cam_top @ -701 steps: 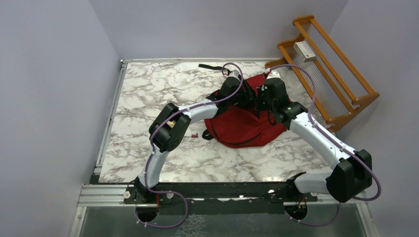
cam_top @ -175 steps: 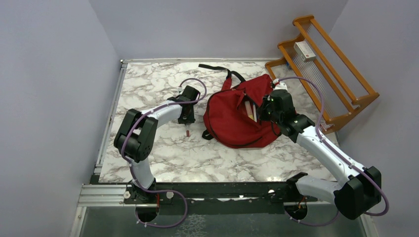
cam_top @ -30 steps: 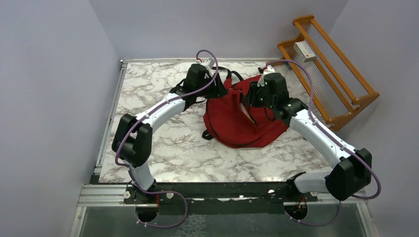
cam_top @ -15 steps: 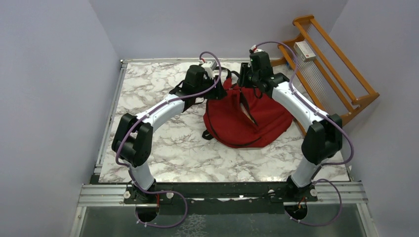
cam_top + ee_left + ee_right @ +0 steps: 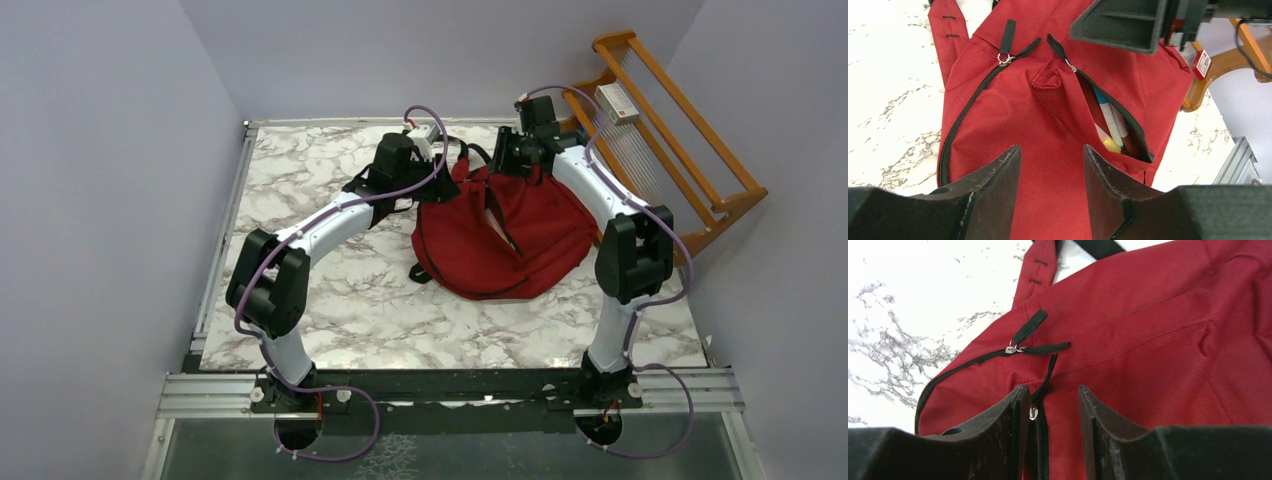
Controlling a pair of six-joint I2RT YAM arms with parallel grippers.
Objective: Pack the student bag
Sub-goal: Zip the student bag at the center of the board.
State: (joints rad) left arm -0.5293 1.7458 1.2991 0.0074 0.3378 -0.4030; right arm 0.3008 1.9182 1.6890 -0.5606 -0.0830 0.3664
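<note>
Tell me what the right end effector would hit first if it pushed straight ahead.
Probably the bag, at the zip pull just ahead of the right end effector; depth is unclear.

Light in here is bright and even, seems to come from overhead, so shadows on the marble table (image 5: 330, 300) are soft and faint. In the wrist views the white marble nearly blows out, while the student bag (image 5: 1013, 125) weave looks crisp.

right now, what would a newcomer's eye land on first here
The red student bag dominates, lying on the marble table mid-scene. Its front pocket gapes open with pens showing inside. The left tool and right tool hang open over its top end, the right astride a zip pull.
</note>
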